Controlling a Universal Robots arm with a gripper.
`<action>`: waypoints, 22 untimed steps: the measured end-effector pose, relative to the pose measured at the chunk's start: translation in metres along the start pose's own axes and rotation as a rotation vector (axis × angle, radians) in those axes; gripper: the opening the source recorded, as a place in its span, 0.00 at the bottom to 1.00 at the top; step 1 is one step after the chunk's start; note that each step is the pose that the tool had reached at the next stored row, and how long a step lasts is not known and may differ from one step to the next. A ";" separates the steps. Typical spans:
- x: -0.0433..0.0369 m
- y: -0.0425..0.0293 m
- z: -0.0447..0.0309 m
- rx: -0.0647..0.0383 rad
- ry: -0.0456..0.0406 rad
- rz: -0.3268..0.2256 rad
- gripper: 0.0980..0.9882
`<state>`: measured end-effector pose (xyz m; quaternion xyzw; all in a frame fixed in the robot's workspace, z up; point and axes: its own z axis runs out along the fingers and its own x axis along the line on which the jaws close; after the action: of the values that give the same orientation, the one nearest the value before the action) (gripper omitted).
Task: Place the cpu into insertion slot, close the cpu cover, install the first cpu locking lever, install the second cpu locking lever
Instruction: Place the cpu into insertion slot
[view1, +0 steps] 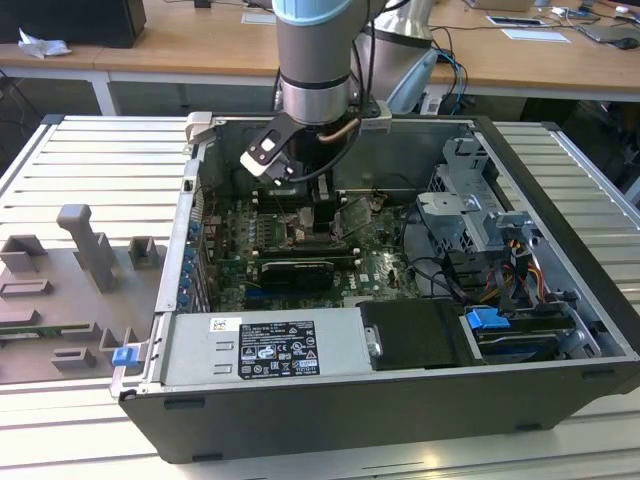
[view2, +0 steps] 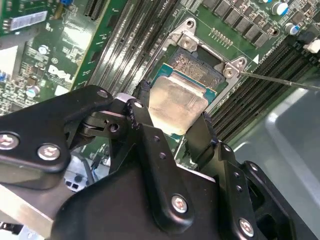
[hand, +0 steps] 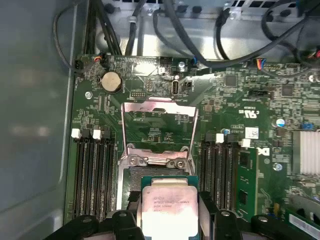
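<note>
My gripper (view2: 175, 109) is shut on the cpu (view2: 179, 97), a pale silver square chip on a green carrier, with one black finger on each of two opposite sides. The chip hangs over the near part of the insertion slot (view2: 197, 66), whose dark pin field still shows beyond it; I cannot tell whether they touch. In the first wrist view the cpu (hand: 167, 212) sits between the fingers just before the insertion slot (hand: 150, 174). The cpu cover (hand: 159, 107) stands flipped open beyond the socket. A thin lever rod (view2: 280, 80) sticks out past the socket. In the exterior view the gripper (view1: 322, 228) reaches down inside the case.
Long black memory slots (hand: 92, 175) flank the socket on both sides. The open computer case (view1: 560, 140) holds a power supply (view1: 265, 348), a drive cage (view1: 480, 215) and cable bundles (hand: 200, 30). A grey fixture plate (view1: 80, 270) lies at the exterior view's left.
</note>
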<state>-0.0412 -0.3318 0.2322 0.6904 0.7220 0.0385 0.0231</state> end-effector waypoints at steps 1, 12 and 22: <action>0.0008 -0.0011 0.0029 0.000 0.0001 0.000 0.50; 0.0098 -0.0032 0.0169 -0.001 -0.0045 0.053 0.50; 0.0106 -0.0047 0.0278 -0.001 -0.0046 0.053 0.50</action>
<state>-0.0440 -0.3207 0.2043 0.7095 0.7033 0.0379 0.0241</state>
